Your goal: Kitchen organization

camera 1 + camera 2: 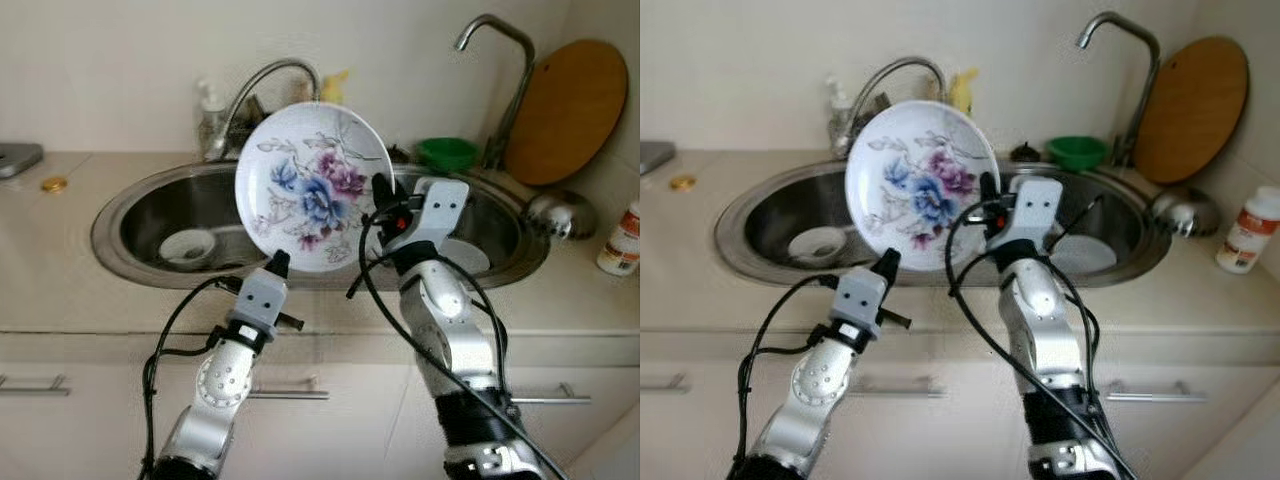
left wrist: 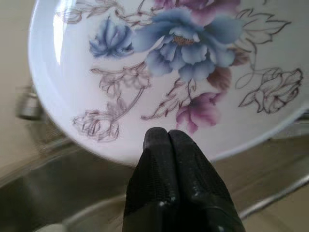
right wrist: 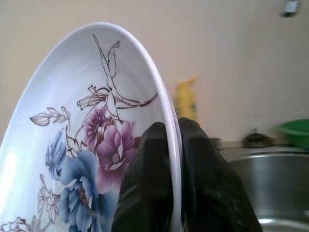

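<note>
Right gripper [image 3: 173,159] pinches the plate [image 1: 315,185] rim at frame centre, above the sink [image 1: 120,215]; left gripper [image 2: 168,140], shut, empty, sits beneath. Plate looks stiff, slippery, breakable: grip the rim.

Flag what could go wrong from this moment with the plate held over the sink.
The right gripper pinches only the thin rim of the floral plate, which is held upright, so it could swing or slip. A drop would likely hit the steel sink. The left gripper, shut beside the lower rim, could nudge it loose.
</note>
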`<state>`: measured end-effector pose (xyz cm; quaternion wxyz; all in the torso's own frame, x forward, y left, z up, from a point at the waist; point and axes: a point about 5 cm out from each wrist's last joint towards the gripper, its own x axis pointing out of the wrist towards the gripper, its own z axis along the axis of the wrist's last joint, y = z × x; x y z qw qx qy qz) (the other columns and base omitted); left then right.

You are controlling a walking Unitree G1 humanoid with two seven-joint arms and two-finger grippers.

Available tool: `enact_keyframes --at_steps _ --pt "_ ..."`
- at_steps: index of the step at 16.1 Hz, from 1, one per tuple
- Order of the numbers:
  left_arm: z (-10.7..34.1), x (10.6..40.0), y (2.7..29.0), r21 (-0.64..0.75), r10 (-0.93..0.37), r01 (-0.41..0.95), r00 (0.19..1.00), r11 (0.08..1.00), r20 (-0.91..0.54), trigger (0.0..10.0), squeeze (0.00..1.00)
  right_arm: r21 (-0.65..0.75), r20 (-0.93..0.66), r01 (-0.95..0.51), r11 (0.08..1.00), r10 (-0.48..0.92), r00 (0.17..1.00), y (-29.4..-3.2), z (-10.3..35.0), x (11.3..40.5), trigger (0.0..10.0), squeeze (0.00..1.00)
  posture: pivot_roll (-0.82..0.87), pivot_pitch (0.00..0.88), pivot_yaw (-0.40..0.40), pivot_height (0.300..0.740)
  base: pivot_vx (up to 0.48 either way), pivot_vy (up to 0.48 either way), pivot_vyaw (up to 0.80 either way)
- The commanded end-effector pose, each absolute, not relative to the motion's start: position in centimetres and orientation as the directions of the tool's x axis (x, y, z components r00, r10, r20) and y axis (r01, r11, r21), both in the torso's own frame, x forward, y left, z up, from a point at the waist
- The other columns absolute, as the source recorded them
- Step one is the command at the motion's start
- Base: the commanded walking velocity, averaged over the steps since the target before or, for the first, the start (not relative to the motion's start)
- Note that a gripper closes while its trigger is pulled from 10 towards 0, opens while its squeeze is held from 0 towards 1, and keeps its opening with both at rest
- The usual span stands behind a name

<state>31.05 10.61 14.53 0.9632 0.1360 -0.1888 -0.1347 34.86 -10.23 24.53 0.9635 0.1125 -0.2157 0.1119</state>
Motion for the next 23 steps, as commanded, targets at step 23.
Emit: enact_keyframes --at_steps 23 --pt "14.8 30.9 9.8 0.330 -0.351 0.240 0.874 0.913 0.336 10.0 0.00 -0.171 0.258 0.242 0.955 -0.193 0.947 -16.0 20.6 37.7 10.0 0.00 0.07 0.000 -0.012 0.740 0.051 0.000 0.00"
